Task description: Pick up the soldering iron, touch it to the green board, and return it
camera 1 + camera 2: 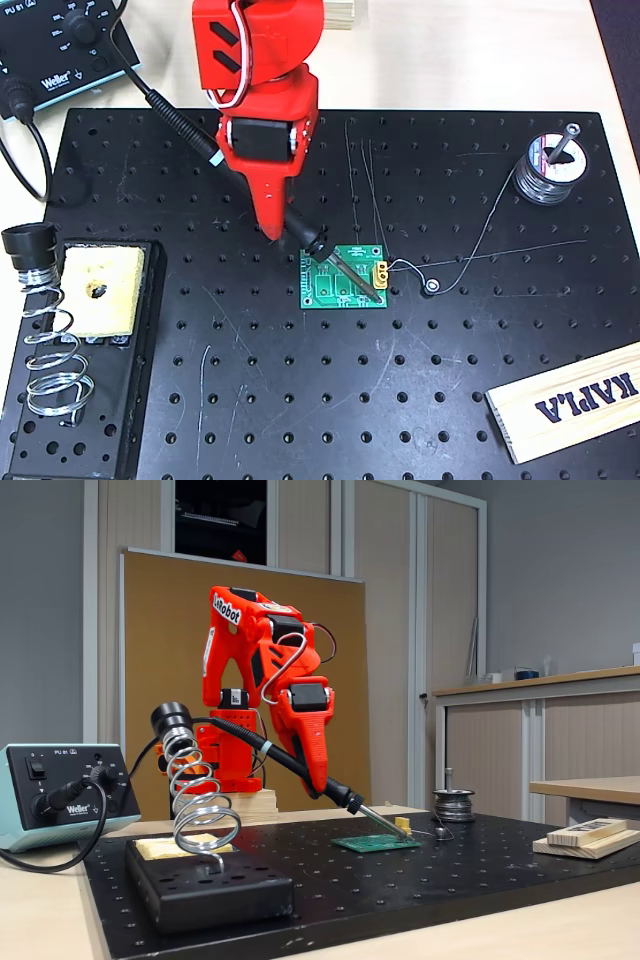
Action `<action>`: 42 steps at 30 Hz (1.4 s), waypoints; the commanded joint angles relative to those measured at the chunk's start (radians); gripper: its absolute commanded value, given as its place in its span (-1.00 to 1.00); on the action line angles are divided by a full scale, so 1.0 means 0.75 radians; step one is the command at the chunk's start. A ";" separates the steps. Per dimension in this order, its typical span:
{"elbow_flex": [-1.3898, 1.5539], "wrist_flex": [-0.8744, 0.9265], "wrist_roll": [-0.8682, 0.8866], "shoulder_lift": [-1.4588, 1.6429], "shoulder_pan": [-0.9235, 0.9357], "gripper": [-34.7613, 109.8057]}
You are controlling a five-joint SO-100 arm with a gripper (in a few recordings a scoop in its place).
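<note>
My red gripper (275, 222) (318, 780) is shut on the soldering iron (195, 135) (290, 763), holding its black handle tilted. The iron's thin metal tip rests on the green board (328, 290) (372, 844) near the yellow connector (381, 272) (402, 825) at the board's right edge. The black cable runs from the handle's upper end back toward the Weller box (55, 50) (55, 790). The board lies flat on the black perforated plate (300, 400) (420, 875).
The coiled spring holder (50, 345) (195, 790) with a yellow sponge (100, 290) stands at the plate's left. A solder spool (550, 170) (455, 805) with loose wire sits at the far right. A wooden KAPLA block (570, 400) (590, 835) lies at the right front.
</note>
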 commanded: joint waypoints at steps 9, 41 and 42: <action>0.047 0.002 -0.020 0.084 0.018 -0.52; 0.100 0.008 0.004 0.135 -0.006 -0.52; 0.098 0.008 0.004 0.133 -0.006 -0.52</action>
